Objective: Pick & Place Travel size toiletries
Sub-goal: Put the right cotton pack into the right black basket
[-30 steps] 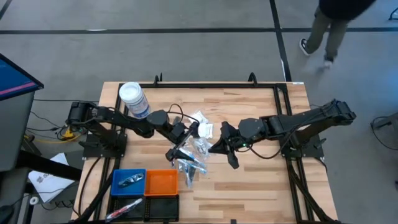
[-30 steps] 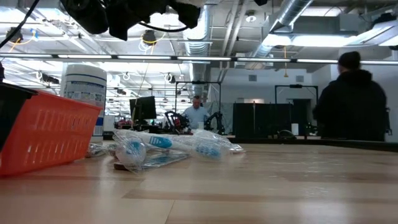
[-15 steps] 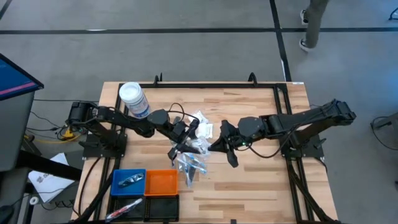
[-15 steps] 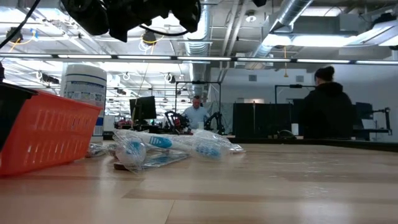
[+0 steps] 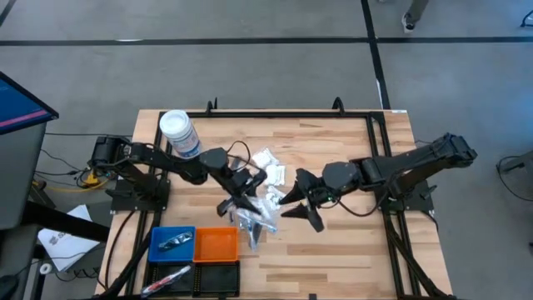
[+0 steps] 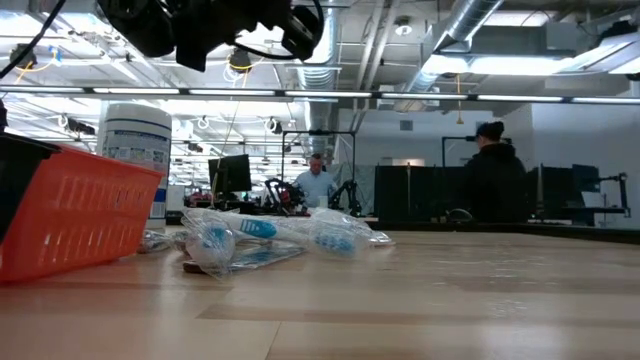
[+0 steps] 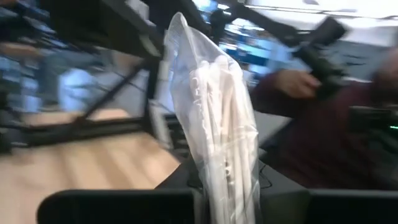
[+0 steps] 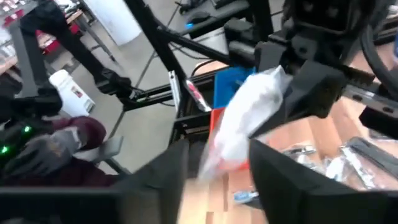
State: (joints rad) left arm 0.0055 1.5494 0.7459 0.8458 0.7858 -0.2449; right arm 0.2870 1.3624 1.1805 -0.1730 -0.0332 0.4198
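Observation:
A white packet in a clear wrapper [image 7: 214, 106] is up in the air above the table's middle, with my left gripper [image 5: 254, 190] shut on it. In the right wrist view this packet [image 8: 245, 118] sticks out from the left gripper toward my right gripper [image 5: 293, 202]. The right gripper is open, with one finger on either side of the packet's free end. Below them, more travel size toiletries [image 5: 256, 215] lie in a loose heap on the wood, blue-tipped and in clear wrappers. In the low view the heap [image 6: 270, 235] rests flat on the table. Two white packets [image 5: 271, 167] lie farther back. My left gripper pinches one end of the packet [image 7: 224, 186] between its two fingers. The fingers reach in level from the table's left side. The rest of the packet stands out past the fingertips, lifted clear of the table.
A clear jar with a white lid [image 5: 179, 133] stands at the far left. A blue tray [image 5: 171, 242], an orange tray [image 5: 216, 244] and a black tray [image 5: 191, 275] sit at the near left edge. The right half of the table [image 5: 358, 250] is bare wood. A person [image 6: 490, 180] stands far behind.
My left gripper has shut on the packet and rolled a little at the wrist. My right gripper has opened its fingers and let go of the packet. The packet stays in the air between them. In the room behind, a person has walked to the left.

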